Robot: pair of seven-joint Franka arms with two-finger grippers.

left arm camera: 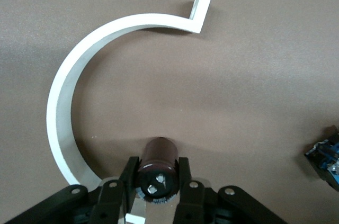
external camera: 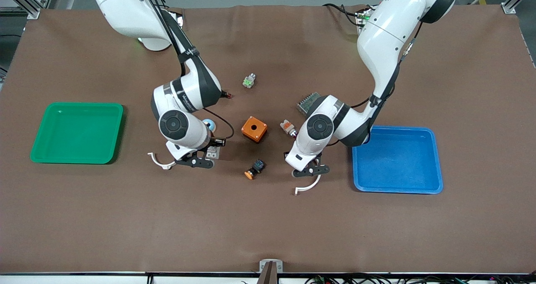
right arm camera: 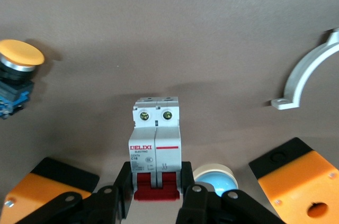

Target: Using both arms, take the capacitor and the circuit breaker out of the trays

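While both arms are reaching down over the brown table, we are reading the front view from the right arm's end toward the left arm's. We are seeing the green tray at the right arm's end, sitting empty. Next, the right gripper is raised above the table, nearer the front camera than the blue-capped part; in the right wrist view its fingers are pressing both sides of the breaker, red levers at the gripper end. We are noting a white curved bracket just beside that gripper. Mid-table, we are seeing the orange box and the orange-capped push button. Then the left gripper is low at the table, near the blue tray, its fingers clamping the capacitor, which is sticking out over the cloth. Another white curved bracket is lying just beside it.
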